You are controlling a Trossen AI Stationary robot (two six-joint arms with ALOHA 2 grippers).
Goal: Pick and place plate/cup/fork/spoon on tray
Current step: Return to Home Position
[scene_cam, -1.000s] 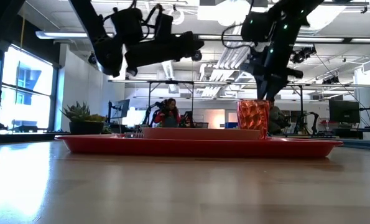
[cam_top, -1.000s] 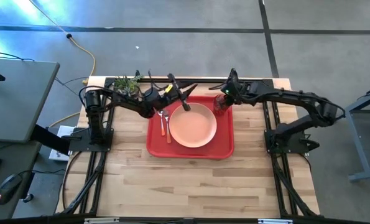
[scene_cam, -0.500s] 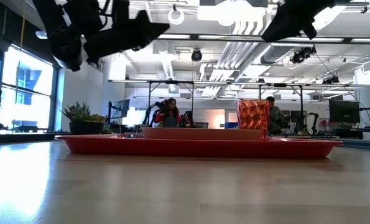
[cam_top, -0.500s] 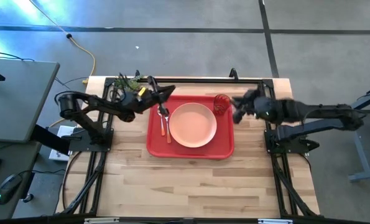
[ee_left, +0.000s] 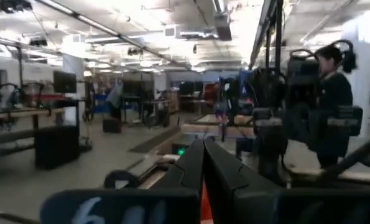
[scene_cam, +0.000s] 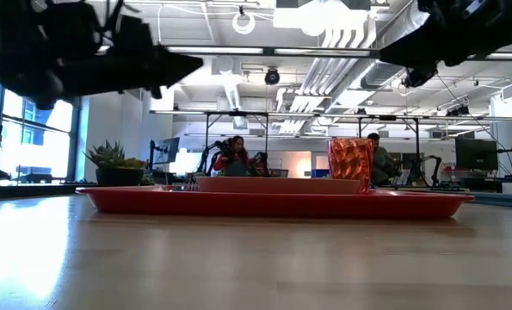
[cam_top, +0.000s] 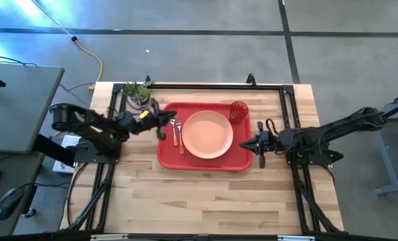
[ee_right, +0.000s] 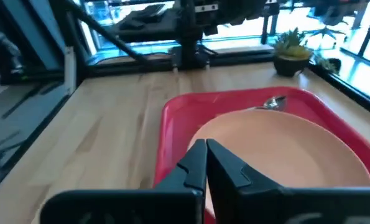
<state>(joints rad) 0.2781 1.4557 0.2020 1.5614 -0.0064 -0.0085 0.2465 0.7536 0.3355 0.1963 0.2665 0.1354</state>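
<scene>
The red tray (cam_top: 168,157) lies mid-table. On it rest the peach plate (cam_top: 208,134), the orange-red ribbed cup (cam_top: 239,111) upright at its far right corner, and the fork and spoon (cam_top: 177,132) side by side left of the plate. My left gripper (cam_top: 165,120) hovers shut at the tray's left rim; the left wrist view shows its fingers (ee_left: 204,163) closed together. My right gripper (cam_top: 245,143) hovers shut at the tray's right rim, pointing at the plate (ee_right: 278,146). In the low view both arms hang above the tray (scene_cam: 273,203) and the cup (scene_cam: 350,159).
A small potted plant (cam_top: 137,92) stands on the table's far left part, beyond the tray's corner. Bare wood stretches from the tray to the near edge. Black arm frames run along both table sides. People sit in the room behind.
Both grippers have drawn back from over the tray. The left went from above the plate's far edge toward the table's left edge; the right left the cup and swung toward the near edge. The left sank a little, the right rose, and both shut. The cup, plate and cutlery stayed put.
</scene>
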